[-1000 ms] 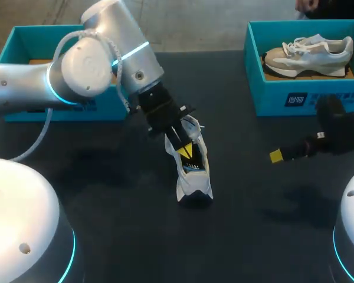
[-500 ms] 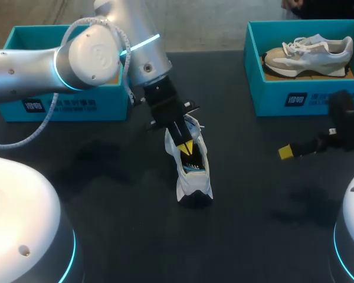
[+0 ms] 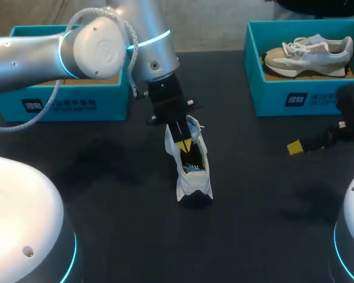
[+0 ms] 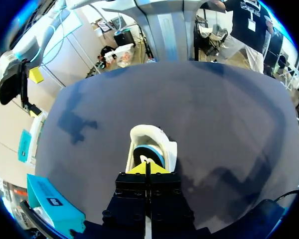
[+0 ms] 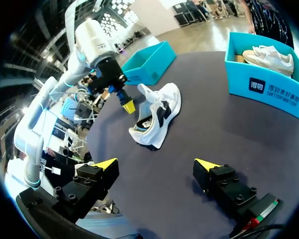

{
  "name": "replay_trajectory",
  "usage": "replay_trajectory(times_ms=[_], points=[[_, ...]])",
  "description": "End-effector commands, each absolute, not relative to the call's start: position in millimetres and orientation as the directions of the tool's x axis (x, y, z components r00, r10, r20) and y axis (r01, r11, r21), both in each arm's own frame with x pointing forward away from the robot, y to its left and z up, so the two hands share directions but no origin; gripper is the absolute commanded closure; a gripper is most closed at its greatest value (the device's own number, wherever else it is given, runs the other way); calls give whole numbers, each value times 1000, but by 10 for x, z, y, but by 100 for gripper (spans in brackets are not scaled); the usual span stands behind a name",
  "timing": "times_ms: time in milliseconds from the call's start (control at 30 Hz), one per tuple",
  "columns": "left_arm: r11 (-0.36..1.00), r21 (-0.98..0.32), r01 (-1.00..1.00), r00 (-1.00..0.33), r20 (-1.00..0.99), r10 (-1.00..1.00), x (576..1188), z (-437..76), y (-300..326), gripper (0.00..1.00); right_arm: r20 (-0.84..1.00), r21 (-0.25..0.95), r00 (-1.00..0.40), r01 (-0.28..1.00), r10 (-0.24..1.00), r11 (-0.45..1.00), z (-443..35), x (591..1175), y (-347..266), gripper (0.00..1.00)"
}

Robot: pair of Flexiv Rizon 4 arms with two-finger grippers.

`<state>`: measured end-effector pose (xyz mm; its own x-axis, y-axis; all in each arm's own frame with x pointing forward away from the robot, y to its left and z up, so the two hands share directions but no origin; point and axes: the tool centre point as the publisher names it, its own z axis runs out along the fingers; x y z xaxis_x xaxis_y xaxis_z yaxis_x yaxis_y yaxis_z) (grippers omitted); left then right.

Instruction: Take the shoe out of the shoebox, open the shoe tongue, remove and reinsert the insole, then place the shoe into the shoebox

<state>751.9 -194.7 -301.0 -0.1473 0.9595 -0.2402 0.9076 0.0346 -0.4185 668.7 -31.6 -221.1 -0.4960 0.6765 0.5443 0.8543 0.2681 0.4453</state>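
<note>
Head view, shoe: the white shoe (image 3: 193, 175) with black and blue trim lies on the dark table (image 3: 106, 224), out of both boxes, roughly midway between them and nearer the robot
Head view, left gripper: the left gripper (image 3: 183, 143), on the silver arm from the left, points down at the shoe's opening, its yellow tips at the collar
Head view, right gripper: the right gripper (image 3: 294, 147) hovers over the table well to the right of the shoe, in front of the right shoebox (image 3: 283, 97); only one yellow tip shows here, so its spread cannot be told from this view
Head view, boxes: the left shoebox (image 3: 65, 106), teal, sits at the far left, partly behind the left arm; the right shoebox, also teal, holds a second shoe (image 3: 310, 52), pale grey and white
Left wrist view, left gripper: the two black fingers are pressed together, yellow tips meeting at the shoe's opening; whether any part of the shoe is pinched between them cannot be told
Left wrist view, shoe: just under and ahead of the tips, a white rim around a dark inside with a blue edge
Right wrist view, right gripper: fingers spread wide, yellow tips far apart above the table
Right wrist view, shoe: ahead of the right gripper and well apart from it, with the left gripper's tips just beside its upper edge
Right wrist view, boxes: the left shoebox lies beyond the shoe; the right shoebox with the second shoe stands off to the side
</note>
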Motion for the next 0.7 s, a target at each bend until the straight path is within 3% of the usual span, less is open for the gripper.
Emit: replay_trajectory(times_ms=[33, 700], points=[[31, -391, 920, -118, -200, 973, 7536, -2956, -1972, 100, 541, 440, -495, 856, 680, 273, -2152, 6642, -362, 0], [-44, -329, 943, 3, -123, 992, 7532, -3112, -2044, 100, 538, 441, -470, 864, 700, 242, -2087, 6599, -484, 0]])
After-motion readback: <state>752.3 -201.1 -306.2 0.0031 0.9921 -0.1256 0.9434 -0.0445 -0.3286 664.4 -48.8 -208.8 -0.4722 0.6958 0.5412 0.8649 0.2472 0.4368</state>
